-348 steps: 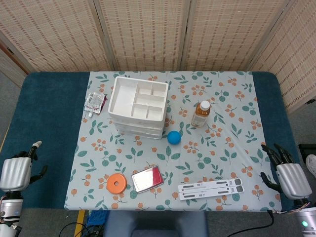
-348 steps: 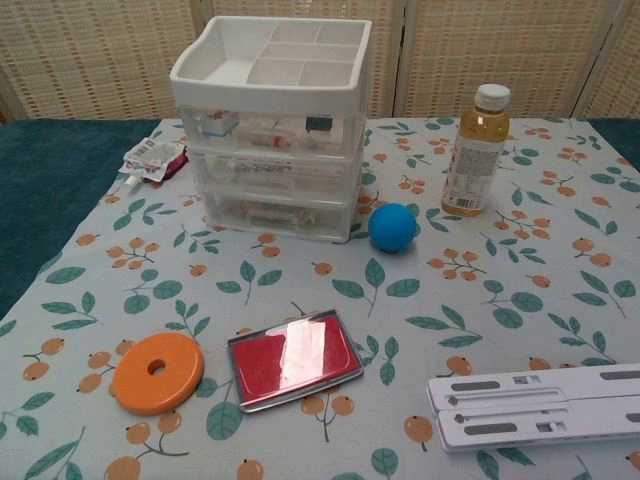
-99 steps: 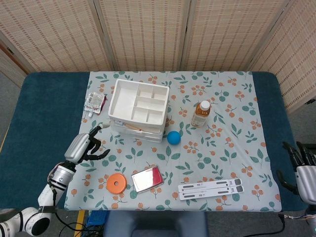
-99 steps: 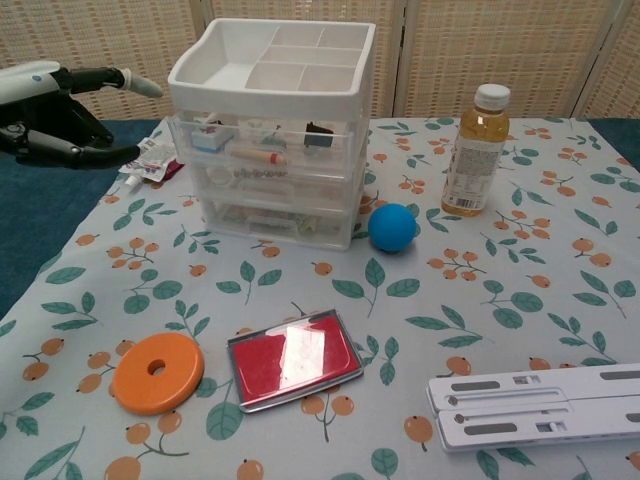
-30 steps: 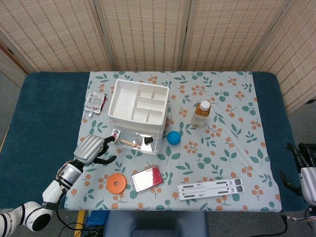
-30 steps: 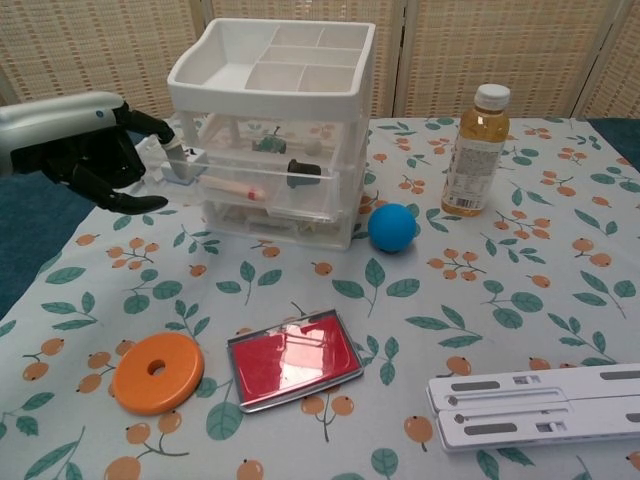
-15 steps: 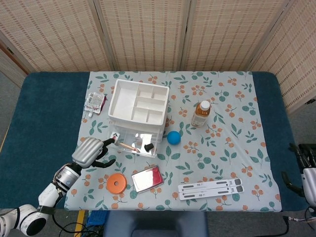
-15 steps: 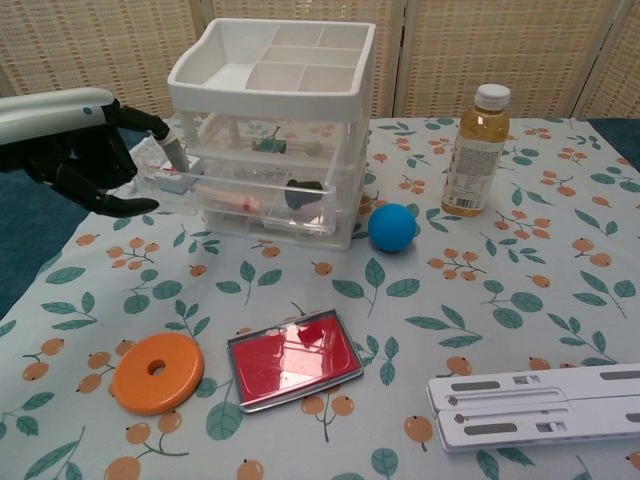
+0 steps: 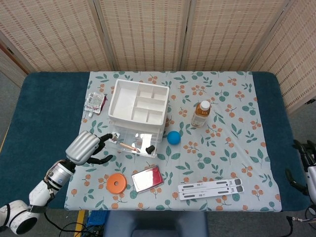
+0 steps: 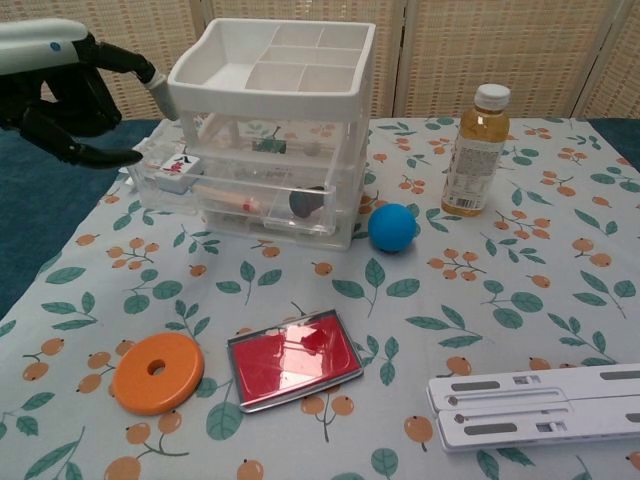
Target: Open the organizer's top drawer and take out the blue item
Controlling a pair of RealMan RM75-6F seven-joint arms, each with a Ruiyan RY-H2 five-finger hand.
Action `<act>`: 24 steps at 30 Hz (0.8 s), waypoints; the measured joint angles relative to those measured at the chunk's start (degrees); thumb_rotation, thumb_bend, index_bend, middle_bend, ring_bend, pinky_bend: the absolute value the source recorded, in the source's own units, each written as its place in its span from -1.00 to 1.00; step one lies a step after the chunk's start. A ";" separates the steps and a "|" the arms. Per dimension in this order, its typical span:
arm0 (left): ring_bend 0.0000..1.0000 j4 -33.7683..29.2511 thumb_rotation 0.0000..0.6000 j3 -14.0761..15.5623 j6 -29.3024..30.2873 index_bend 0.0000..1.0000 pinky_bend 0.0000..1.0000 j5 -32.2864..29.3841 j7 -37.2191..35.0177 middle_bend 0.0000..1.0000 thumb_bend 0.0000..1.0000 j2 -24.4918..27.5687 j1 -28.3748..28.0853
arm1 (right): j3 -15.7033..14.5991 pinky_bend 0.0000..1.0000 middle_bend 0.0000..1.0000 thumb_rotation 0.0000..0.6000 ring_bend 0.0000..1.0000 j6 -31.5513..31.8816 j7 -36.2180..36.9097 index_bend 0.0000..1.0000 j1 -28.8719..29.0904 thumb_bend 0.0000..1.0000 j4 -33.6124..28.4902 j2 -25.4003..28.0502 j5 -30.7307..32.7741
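Note:
The white organizer (image 9: 137, 104) (image 10: 270, 70) stands at the back left of the floral cloth. Its clear top drawer (image 9: 132, 144) (image 10: 235, 195) is pulled well out toward me. In it lie a small block (image 10: 173, 166) with a white, red-marked top, a pinkish stick (image 10: 243, 201) and a black round piece (image 10: 306, 201); I cannot pick out a blue item among them. My left hand (image 9: 87, 147) (image 10: 62, 92) hovers left of the drawer, apart from it, fingers partly curled and holding nothing. My right hand (image 9: 307, 170) shows only partly at the table's right edge, empty.
A blue ball (image 10: 392, 227) (image 9: 173, 138) lies on the cloth right of the organizer, a juice bottle (image 10: 476, 150) beyond it. Nearer me are an orange ring (image 10: 157, 372), a red tin (image 10: 293, 358) and a white folding stand (image 10: 535, 405). A packet (image 9: 95, 103) lies left of the organizer.
The top drawer has slid further out. My left hand has let go of its front corner and risen up and to the left.

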 measured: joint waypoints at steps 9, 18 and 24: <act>1.00 1.86 1.00 -2.17 -1.31 -0.27 1.00 0.28 4.84 0.81 -0.45 2.07 -3.09 | -0.03 -0.80 -0.57 1.00 -0.81 0.53 -0.39 -0.90 -0.24 -0.19 -0.66 0.49 -0.20; 1.00 1.94 1.00 -1.74 -5.62 -0.27 1.00 -3.77 8.37 0.83 -0.45 3.97 -4.21 | -0.18 -0.80 -0.57 1.00 -0.80 0.04 0.39 -0.90 -0.13 -0.19 0.25 0.07 -0.01; 1.00 -1.94 1.00 0.57 -10.08 -0.36 1.00 -4.64 10.56 0.88 -0.45 9.38 -4.35 | -0.17 -0.80 -0.57 1.00 -0.80 -0.68 0.73 -0.90 0.24 -0.19 0.65 -0.29 0.15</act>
